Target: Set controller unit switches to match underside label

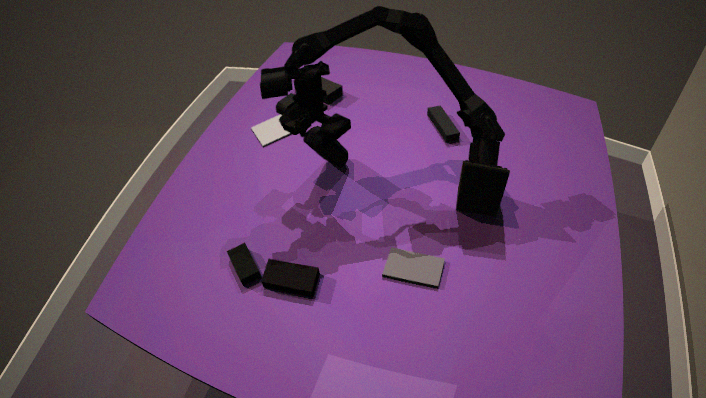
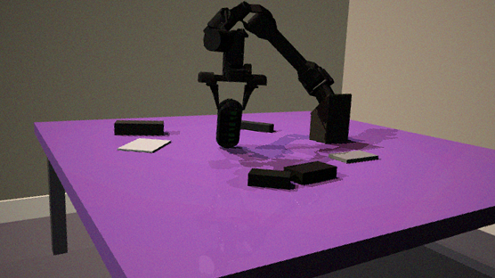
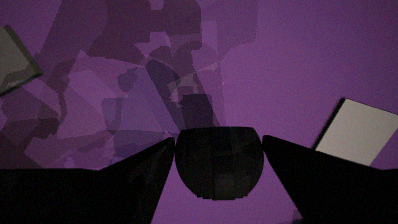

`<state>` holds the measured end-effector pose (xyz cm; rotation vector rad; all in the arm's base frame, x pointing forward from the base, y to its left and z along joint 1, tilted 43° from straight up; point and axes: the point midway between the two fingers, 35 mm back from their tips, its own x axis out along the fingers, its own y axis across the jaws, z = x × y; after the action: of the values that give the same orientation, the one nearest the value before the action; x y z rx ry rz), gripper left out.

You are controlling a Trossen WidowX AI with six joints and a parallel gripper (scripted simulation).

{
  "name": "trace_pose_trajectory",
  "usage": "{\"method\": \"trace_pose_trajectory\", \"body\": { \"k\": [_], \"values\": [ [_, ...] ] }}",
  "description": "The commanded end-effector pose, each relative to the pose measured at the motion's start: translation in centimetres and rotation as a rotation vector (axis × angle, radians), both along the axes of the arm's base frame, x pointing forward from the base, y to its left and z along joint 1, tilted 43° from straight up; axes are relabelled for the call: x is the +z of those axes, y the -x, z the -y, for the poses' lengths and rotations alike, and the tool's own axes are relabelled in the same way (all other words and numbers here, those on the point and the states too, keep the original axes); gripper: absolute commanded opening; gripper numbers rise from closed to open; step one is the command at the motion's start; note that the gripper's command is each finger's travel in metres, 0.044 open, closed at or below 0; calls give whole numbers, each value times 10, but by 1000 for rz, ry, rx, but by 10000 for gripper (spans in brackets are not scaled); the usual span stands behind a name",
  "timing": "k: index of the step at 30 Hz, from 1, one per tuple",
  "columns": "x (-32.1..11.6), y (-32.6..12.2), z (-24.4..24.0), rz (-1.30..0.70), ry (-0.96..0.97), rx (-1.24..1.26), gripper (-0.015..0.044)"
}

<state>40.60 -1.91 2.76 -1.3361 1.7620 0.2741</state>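
The dark controller unit (image 1: 329,150) (image 2: 228,130) (image 3: 220,165) is held on end, with one rounded end down at or just above the purple bench (image 1: 190,200) (image 2: 189,203). In the top view it leans. Its switch face shows in the exterior view with a column of green marks; the switch settings are too dark to read. The label on its underside is not visible in any view. My gripper (image 2: 231,107) (image 3: 217,141) is shut on the unit near its upper end, with one finger on each side.
Two dark blocks (image 1: 244,265) (image 1: 291,277) lie nearly end to end. Other dark blocks (image 1: 442,124) (image 2: 139,127) lie farther back. One pale plate (image 1: 414,269) (image 2: 356,157) lies on the arm base's side, another (image 1: 270,131) (image 2: 145,144) (image 3: 357,132) on the opposite side.
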Motion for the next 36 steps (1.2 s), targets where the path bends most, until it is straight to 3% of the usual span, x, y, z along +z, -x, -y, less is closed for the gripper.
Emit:
{"method": "trace_pose_trajectory", "body": {
  "k": [1, 36],
  "values": [
    [-9, 1, 3, -17, 3, -11, 338],
    [-34, -10, -1, -15, 3, -11, 338]
  ]
}}
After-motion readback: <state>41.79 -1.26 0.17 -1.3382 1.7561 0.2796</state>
